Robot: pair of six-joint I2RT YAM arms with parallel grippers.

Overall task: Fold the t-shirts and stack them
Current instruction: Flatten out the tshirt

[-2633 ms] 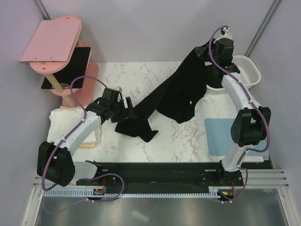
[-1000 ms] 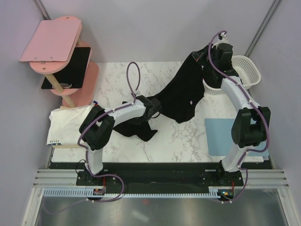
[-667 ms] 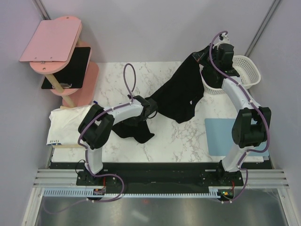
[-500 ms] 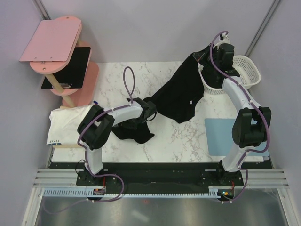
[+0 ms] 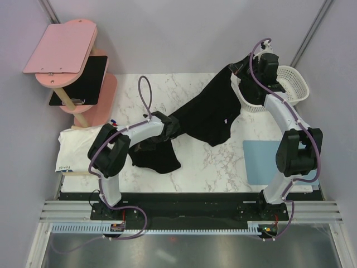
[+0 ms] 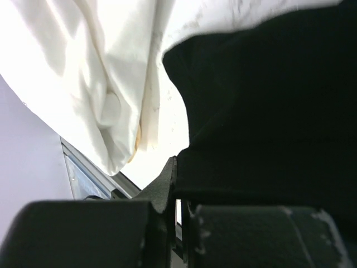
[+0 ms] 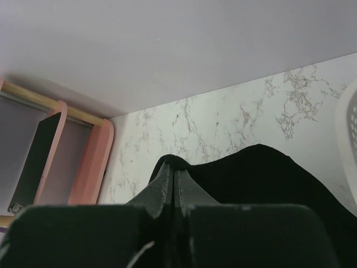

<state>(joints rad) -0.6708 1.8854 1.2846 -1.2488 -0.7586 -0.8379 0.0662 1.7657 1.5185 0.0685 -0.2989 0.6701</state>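
A white marble-patterned surface [image 5: 212,162] is sitting between pale lilac walls [image 5: 178,33].
A pink rounded tiered shelf stand on wooden posts [image 5: 61,47] is standing at the far left, a white slotted plastic basket [image 5: 293,84] is sitting far right, and a pale blue flat mat [image 5: 256,162] is lying by the right edge.

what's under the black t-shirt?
Marble tabletop shows around the black t-shirt; its right end hangs from the right tool. Anything beneath the fabric is covered.

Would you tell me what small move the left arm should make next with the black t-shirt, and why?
Probably open the left gripper to let go of the t-shirt, then move it up and toward the right gripper. Both are shut on the t-shirt, which sags between them, its lower end bunched on the table.
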